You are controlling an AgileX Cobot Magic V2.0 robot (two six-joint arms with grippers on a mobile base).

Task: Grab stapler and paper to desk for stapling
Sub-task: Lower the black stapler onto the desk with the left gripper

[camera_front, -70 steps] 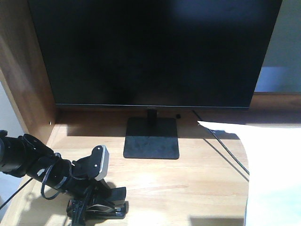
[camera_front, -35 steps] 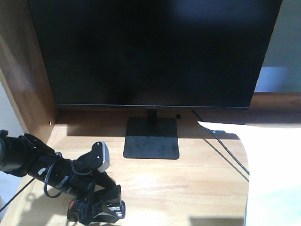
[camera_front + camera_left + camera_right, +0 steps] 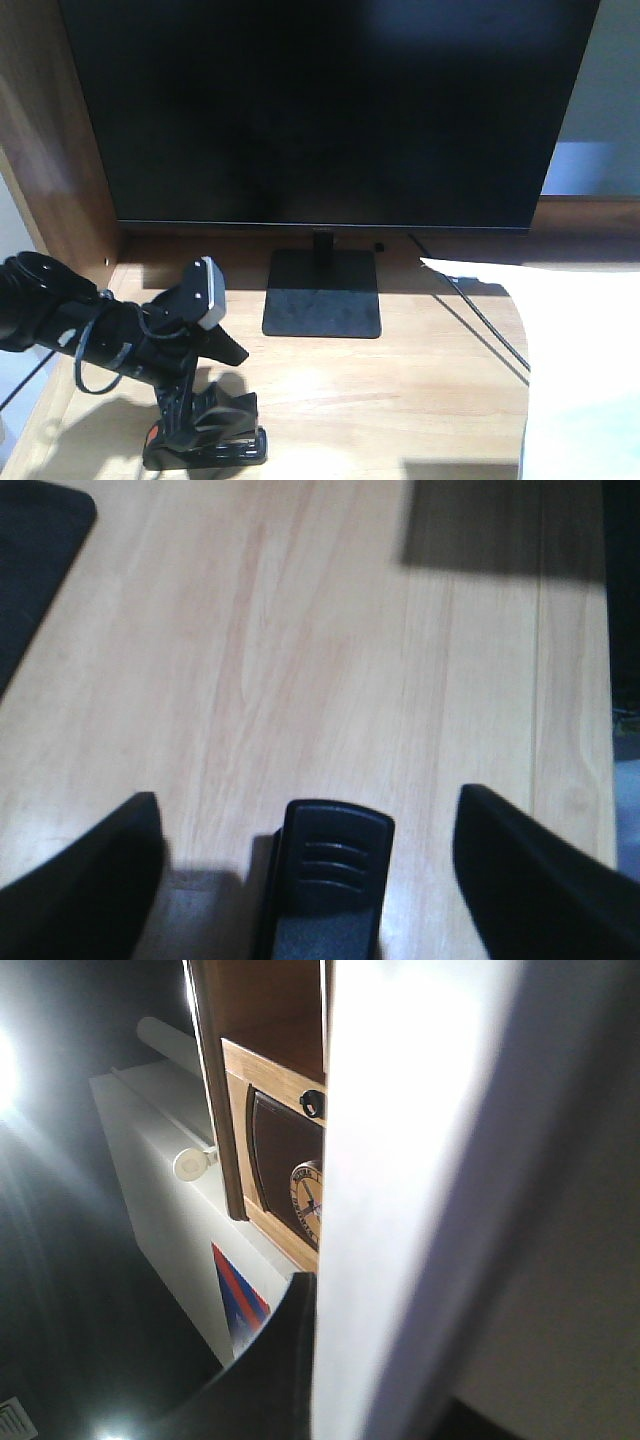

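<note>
The black stapler, orange patch at its left end, lies on the honey-coloured desk near the front left corner. My left gripper hangs just above it. In the left wrist view the stapler's ribbed end sits between the widely spread fingers of this open gripper, touching neither. The white paper is held up in my right gripper and hides the desk's right side in the front view. In the right wrist view the paper fills the right half of the frame, one black finger of my right gripper pressed flat against it; the other finger is hidden.
A large black monitor stands at the back on a square base. A black cable runs from behind it under the paper. A wooden side panel walls the desk's left. The right wrist view shows a wooden cabinet with a clock face.
My left arm's wrist has risen and drawn back to the left above the stapler. The stapler stays on the desk's front left. The paper has not moved.
</note>
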